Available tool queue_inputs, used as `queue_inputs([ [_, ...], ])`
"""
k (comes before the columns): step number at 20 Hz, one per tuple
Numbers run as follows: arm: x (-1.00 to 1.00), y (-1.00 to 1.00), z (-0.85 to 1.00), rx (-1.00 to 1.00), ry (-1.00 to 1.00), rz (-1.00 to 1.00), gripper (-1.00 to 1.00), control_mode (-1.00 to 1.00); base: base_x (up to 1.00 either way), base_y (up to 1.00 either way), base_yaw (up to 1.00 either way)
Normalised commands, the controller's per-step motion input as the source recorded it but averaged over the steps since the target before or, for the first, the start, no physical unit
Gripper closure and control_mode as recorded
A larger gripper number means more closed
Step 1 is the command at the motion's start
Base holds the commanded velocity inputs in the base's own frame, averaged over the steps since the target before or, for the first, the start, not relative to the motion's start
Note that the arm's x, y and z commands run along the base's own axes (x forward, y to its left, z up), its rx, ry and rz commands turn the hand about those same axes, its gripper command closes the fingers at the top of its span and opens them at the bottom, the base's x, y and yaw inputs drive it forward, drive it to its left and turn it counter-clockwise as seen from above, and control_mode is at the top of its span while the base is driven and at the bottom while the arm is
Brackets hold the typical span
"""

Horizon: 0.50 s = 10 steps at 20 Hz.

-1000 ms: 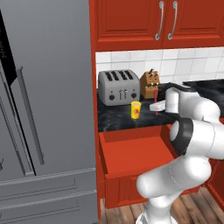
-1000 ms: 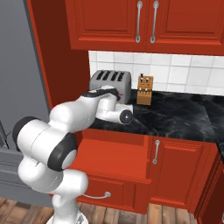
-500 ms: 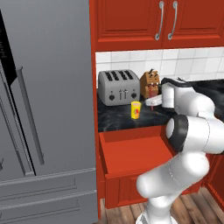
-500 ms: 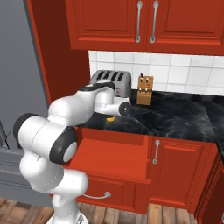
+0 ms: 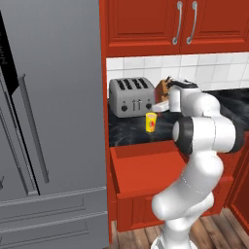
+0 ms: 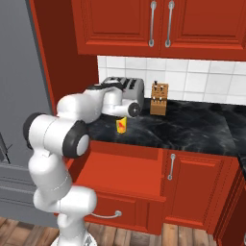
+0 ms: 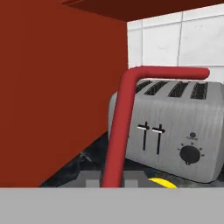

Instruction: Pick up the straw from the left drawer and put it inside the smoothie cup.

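In the hand view the red straw (image 7: 117, 131) stands up between my fingertips, its bent end pointing right across the toaster. My gripper (image 7: 109, 183) is shut on the straw. The yellow rim of the smoothie cup (image 7: 162, 183) shows just right of the straw's lower end. From the base, the gripper (image 5: 159, 105) hangs slightly above and right of the small yellow smoothie cup (image 5: 151, 122) on the dark counter. The same cup (image 6: 121, 125) sits below my hand in the right base view. The left drawer (image 5: 146, 165) is pulled open below the counter, its red inside bare.
A silver toaster (image 5: 132, 96) stands behind the cup against the tiled wall, with a wooden knife block (image 6: 159, 92) to its right. A red cabinet side wall (image 7: 57, 87) lies close on the left. The grey fridge (image 5: 48, 121) stands further left.
My arm has swung left and back along the counter with the straw in its grip, from in front of the knife block to just above the cup.
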Motion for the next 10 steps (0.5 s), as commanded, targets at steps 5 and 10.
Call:
queue_inputs([
  [5, 0.57, 0.02, -0.03, 0.0, 0.0, 0.09, 1.0, -1.0, 0.0, 0.0, 0.0],
  [10, 0.56, 0.0, -0.15, 0.01, 0.0, 0.08, 1.0, -1.0, 0.0, 0.0, 0.0],
])
